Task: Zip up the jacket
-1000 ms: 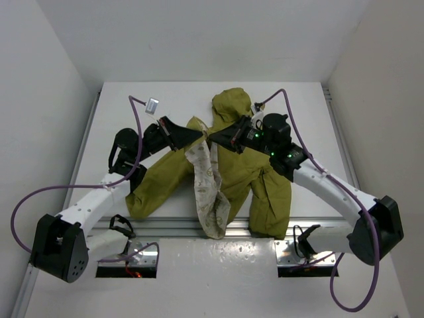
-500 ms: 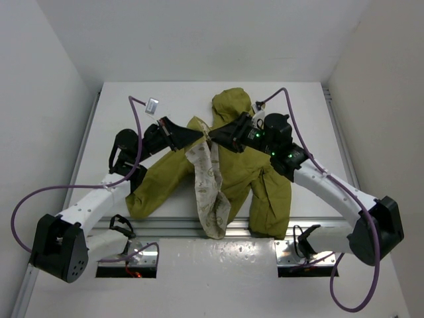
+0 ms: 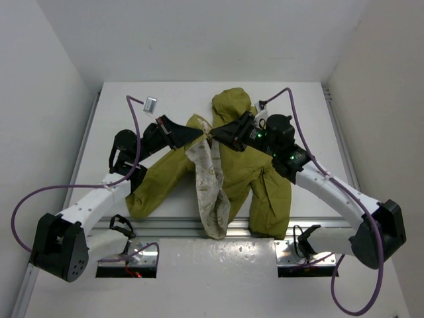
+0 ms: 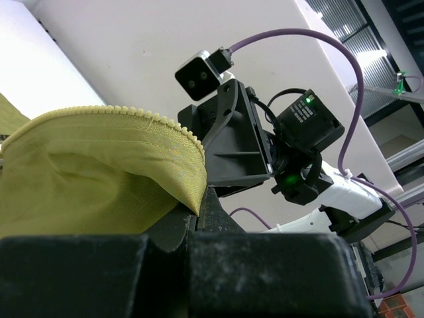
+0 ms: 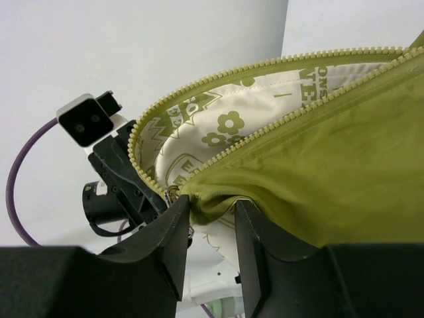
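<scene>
The olive-green jacket (image 3: 233, 169) lies on the white table with its hood (image 3: 232, 103) at the far side. A cream printed lining flap (image 3: 209, 192) hangs toward the near edge. My left gripper (image 3: 198, 136) is shut on a corner of the jacket's front edge (image 4: 99, 172), just below the zipper teeth (image 4: 132, 111). My right gripper (image 3: 214, 134) faces it a few centimetres away. It has a loose fold of olive fabric (image 5: 212, 199) between its open fingers (image 5: 173, 232), beside the zipper slider (image 5: 173, 193). The open zipper and the lining (image 5: 232, 126) show above it.
An aluminium rail (image 3: 165, 226) runs along the table's near edge, and a sleeve (image 3: 270, 212) and the lining flap hang over it. White walls enclose the table on three sides. Purple cables (image 3: 136, 126) loop over both arms.
My right gripper has barely moved. My left gripper has hardly moved.
</scene>
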Robot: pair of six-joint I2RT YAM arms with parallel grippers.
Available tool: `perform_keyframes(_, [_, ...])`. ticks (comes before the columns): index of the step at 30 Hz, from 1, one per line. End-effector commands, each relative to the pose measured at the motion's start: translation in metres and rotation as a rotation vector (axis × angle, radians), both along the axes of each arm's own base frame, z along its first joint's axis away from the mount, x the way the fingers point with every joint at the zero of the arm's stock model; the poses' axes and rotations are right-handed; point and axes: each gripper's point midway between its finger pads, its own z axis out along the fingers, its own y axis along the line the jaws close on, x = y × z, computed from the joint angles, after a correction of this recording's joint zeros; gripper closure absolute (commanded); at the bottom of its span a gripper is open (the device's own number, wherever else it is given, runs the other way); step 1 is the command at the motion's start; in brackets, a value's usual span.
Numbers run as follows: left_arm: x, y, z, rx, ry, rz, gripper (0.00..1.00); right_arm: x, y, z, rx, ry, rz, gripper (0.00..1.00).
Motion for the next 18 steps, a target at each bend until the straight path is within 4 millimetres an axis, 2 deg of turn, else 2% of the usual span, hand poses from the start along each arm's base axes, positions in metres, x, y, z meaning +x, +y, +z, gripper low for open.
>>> perform_keyframes(1, [-0.006, 0.001, 0.019, -0.041, -0.071, -0.001, 1.0, 0.008, 0.001, 0.02, 0.045, -0.026, -0.028, 0.66])
perform_keyframes(3, [-0.008, -0.001, 0.019, -0.042, -0.071, -0.01, 1.0, 0.01, 0.0, 0.02, 0.046, -0.023, -0.033, 0.69])
perform_keyframes(8, [-0.008, -0.001, 0.015, -0.03, -0.078, -0.005, 1.0, 0.019, -0.004, 0.023, 0.041, -0.038, -0.053, 0.87])
perform_keyframes(11, [-0.01, -0.003, 0.015, -0.03, -0.078, -0.014, 1.0, 0.02, -0.002, 0.028, 0.051, -0.044, -0.05, 0.96])
perform_keyframes(12, [-0.009, -0.004, 0.009, -0.023, -0.061, -0.014, 1.0, 0.021, -0.002, 0.034, 0.06, -0.061, -0.05, 0.99])
perform_keyframes(15, [-0.008, -0.004, 0.007, -0.01, -0.067, -0.009, 1.0, 0.017, 0.0, 0.047, 0.077, -0.12, -0.025, 1.0])
perform_keyframes(18, [-0.005, -0.003, 0.014, -0.019, -0.073, 0.009, 1.0, 0.009, -0.001, 0.053, 0.079, -0.178, 0.004, 1.0])
